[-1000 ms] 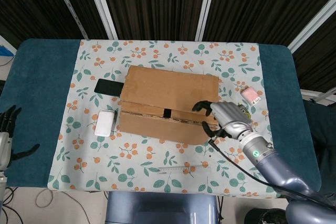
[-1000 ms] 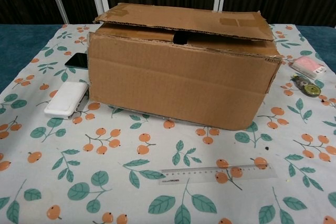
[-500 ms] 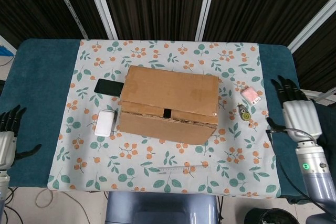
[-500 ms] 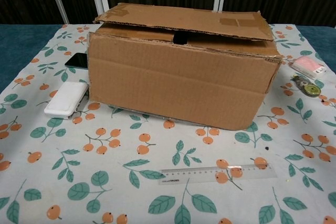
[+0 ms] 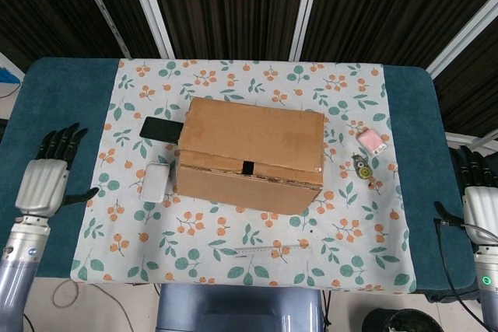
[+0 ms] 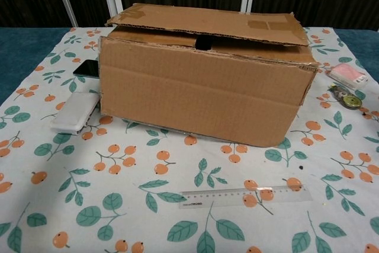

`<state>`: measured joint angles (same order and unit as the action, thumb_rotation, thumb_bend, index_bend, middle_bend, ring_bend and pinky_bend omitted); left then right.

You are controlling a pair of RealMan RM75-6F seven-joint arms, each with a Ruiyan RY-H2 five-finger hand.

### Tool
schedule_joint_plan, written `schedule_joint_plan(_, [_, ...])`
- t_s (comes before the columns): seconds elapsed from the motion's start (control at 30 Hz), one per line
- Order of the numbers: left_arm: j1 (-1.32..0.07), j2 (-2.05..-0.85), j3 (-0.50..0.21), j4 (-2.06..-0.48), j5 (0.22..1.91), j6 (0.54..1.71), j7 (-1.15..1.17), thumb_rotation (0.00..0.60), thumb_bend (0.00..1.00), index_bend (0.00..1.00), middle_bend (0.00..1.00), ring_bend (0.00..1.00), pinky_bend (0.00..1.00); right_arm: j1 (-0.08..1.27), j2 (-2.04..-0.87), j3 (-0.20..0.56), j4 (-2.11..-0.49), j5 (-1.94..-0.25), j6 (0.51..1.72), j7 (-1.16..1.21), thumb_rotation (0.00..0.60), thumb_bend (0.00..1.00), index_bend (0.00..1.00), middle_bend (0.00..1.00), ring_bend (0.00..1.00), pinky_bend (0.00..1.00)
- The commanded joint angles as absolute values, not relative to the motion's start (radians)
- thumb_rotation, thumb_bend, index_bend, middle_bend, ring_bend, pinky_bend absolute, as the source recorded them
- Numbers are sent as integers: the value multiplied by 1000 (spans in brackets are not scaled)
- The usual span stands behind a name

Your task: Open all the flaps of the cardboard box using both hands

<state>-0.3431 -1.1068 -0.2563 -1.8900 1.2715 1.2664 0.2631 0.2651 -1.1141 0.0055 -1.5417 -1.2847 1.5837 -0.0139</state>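
Box (image 5: 249, 153) mid-table, flaps down, top one slightly lifted at front so you've got easy edge. Your left hand (image 5: 45, 184) is moving, right hand (image 5: 480, 206) out wide, both with, fingers spread, holding nothing.

Both arms are glossy silver-grey tubes. The left hand (image 5: 45, 180) has a pale ribbed silver back and black fingers; the right hand (image 5: 479, 201) looks the same, with a black cable and a green wrist light.

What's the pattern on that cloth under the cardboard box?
The tablecloth is white with orange fruits and green leaves, clearest in the chest view.
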Motion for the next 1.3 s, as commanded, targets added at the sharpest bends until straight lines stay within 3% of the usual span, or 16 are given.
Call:
schedule_joint_plan(0.03, [-460, -1157, -333, -1904, 1158, 1169, 317, 600, 90, 0, 0, 0, 0, 252, -1121, 16, -1532, -1288, 1564, 11, 600, 280, 0, 0, 3, 216])
schedule_joint_plan(0.33, [-665, -1303, -413, -1816, 1016, 1119, 502, 600, 90, 0, 0, 0, 0, 235, -1121, 43, -1534, -1291, 1521, 59, 600, 284, 0, 0, 4, 216])
schedule_joint_plan(0.6, [-822, -1336, -435, -1765, 876, 1056, 669, 600, 90, 0, 0, 0, 0, 222, -1127, 69, -1532, -1297, 1499, 79, 600, 292, 0, 0, 4, 216])
schedule_joint_plan(0.93, [-942, -1362, -401, -1722, 703, 992, 743, 600, 90, 0, 0, 0, 0, 207, -1130, 97, -1533, -1302, 1487, 74, 600, 304, 0, 0, 4, 216])
schedule_joint_plan(1.3, [-980, -1368, -349, -1723, 677, 1006, 731, 600, 90, 0, 0, 0, 0, 195, -1131, 118, -1533, -1307, 1468, 82, 600, 320, 0, 0, 4, 216])
